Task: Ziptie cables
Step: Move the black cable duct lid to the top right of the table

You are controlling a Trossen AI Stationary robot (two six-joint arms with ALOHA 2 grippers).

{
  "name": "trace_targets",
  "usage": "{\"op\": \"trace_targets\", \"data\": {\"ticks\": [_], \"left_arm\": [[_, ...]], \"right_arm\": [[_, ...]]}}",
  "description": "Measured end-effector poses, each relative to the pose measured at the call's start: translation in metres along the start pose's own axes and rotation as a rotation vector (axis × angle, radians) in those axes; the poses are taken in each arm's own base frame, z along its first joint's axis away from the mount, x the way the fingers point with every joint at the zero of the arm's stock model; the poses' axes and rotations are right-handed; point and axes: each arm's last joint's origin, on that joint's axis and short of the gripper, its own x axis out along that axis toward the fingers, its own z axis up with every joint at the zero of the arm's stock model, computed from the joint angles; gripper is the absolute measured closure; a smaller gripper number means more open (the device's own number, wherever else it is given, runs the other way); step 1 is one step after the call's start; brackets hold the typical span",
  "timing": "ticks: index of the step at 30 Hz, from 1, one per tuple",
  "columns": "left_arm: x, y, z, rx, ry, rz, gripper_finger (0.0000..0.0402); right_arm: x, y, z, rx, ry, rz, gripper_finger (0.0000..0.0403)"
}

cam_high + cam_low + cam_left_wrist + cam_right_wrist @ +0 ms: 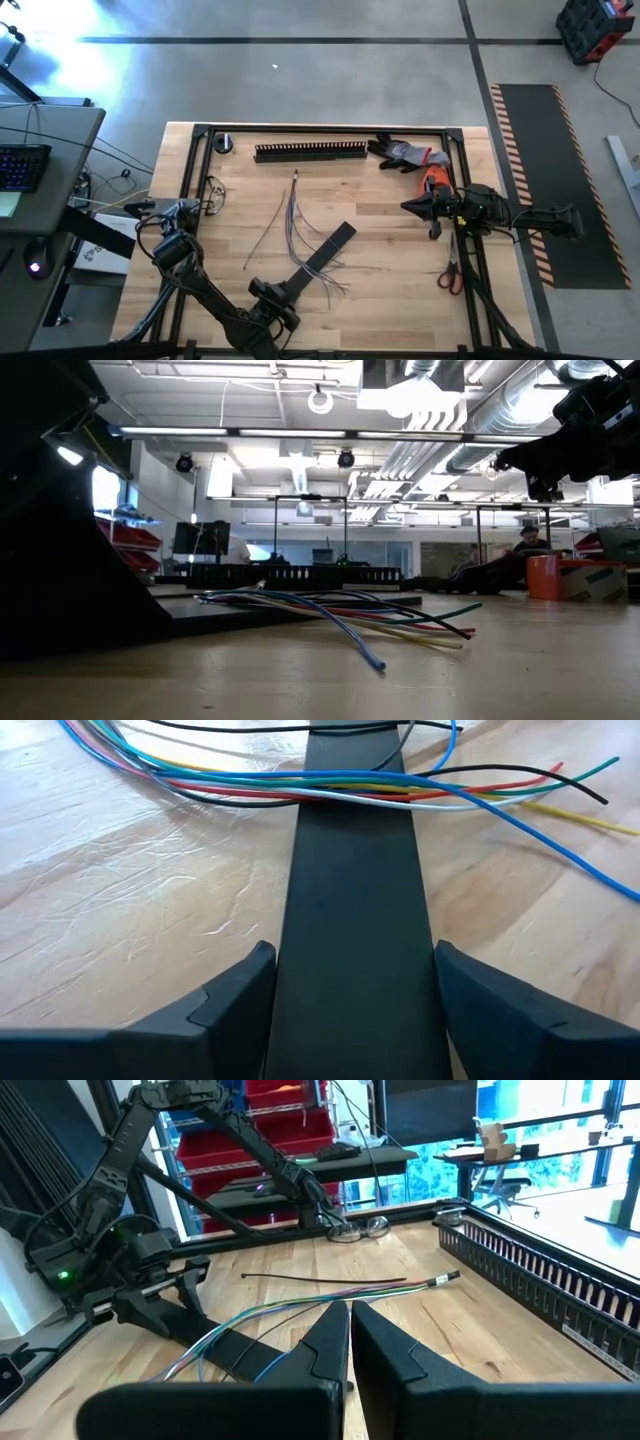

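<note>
While the cables [300,225] are lying fanned across the middle of the tabletop [390,245], the left gripper [352,982] is straddling the flat black strip [355,920] with its jaws spread.

Both fingers are sitting either side of the strip near the front edge — whether they touch it is hard to tell — and the coloured wires are crossing over the strip's far end. The right gripper [350,1342] is hanging above the right side of the tabletop with its jaws pressed together, pointing toward the cables. Along the back edge a long slotted duct [310,151] is resting, with gloves [405,154] beside it and scissors [450,272] by the right rail.
</note>
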Motion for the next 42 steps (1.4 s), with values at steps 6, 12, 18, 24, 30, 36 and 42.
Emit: {"op": "trace_targets", "data": {"ticks": [6, 12, 18, 24, 30, 36, 42], "left_arm": [[0.001, -0.003, 0.0, 0.019, 0.004, -0.019, 0.0125], [0.005, -0.002, -0.003, 0.018, 0.016, -0.002, 0.0114], [0.006, -0.001, -0.003, 0.015, 0.015, 0.009, 0.0171], [0.007, -0.001, -0.003, 0.003, 0.036, 0.015, 0.0194], [-0.002, -0.01, 0.02, -0.043, 0.112, 0.057, 0.0194], [-0.023, -0.016, 0.058, 0.0, 0.232, 0.072, 0.0198], [-0.042, -0.025, 0.095, 0.016, 0.232, -0.023, 0.0241]], "right_arm": [[0.0, 0.0, 0.0, 0.0, 0.0, 0.0, 0.0403], [0.0, 0.0, 0.0, 0.0, 0.0, 0.0, 0.0403], [0.0, 0.0, 0.0, 0.0, 0.0, -0.001, 0.0403], [0.0, 0.0, 0.0, 0.0, 0.0, 0.0, 0.0403], [0.0, 0.0, 0.0, 0.0, 0.0, 0.0, 0.0403], [0.0, 0.0, 0.0, 0.0, 0.0, -0.001, 0.0403], [0.0, 0.0, 0.0, 0.0, 0.0, 0.0, 0.0403]]}}
